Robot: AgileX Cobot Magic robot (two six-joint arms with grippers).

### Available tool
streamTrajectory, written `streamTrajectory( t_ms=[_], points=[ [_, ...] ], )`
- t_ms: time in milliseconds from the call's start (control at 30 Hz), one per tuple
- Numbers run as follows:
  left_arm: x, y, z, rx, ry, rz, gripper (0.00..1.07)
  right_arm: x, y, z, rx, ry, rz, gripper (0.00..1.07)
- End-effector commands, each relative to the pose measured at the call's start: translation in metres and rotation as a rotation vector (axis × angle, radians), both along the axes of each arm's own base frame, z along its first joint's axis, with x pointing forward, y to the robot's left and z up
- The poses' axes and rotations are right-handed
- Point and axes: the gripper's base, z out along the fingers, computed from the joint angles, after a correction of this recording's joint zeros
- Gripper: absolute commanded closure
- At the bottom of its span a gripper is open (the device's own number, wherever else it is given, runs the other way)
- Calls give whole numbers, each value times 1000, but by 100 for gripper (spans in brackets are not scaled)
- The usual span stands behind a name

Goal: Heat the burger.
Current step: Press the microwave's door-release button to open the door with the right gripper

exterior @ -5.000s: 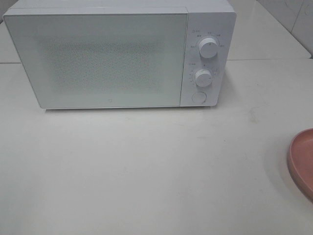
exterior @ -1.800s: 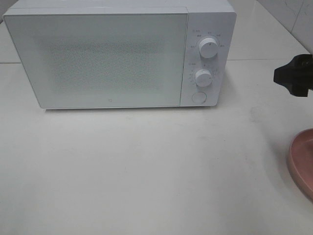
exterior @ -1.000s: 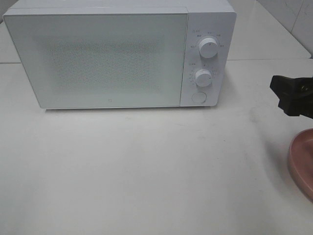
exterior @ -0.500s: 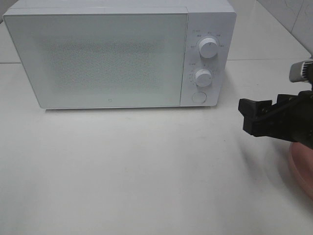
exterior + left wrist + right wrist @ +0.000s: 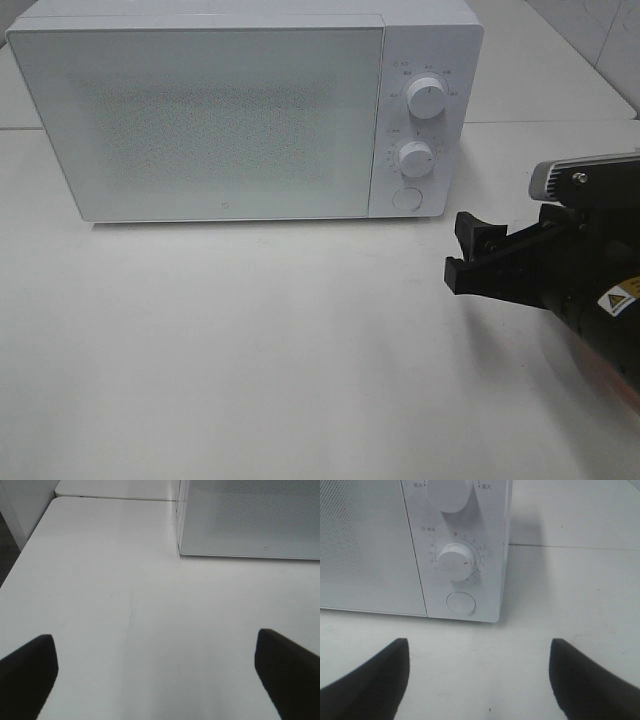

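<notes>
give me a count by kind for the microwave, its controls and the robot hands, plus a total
microwave: 1
knobs: 2, upper knob, lower knob
round button: 1
hands: 2, left hand, right hand
total: 6

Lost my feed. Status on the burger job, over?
Left gripper open, empty. Right gripper open, empty, near microwave controls. Burger not in view. Microwave door shut.
</notes>
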Motion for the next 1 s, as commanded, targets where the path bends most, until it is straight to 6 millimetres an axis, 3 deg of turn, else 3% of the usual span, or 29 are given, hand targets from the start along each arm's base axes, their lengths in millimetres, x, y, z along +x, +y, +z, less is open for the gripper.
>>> streamTrajectory(
  t_ms=[33, 400, 1000],
  points=[
    [-2, -1, 0, -4, -28, -11, 7, 4, 12, 0, 14, -13, -36, 32],
    [-2, -1, 0, -4, -28, -11, 7, 13, 38, -5, 4, 2, -30, 32],
    [-2, -1, 0, -4, -28, -11, 7, 18, 40, -25, -21, 17, -57, 32]
  ],
)
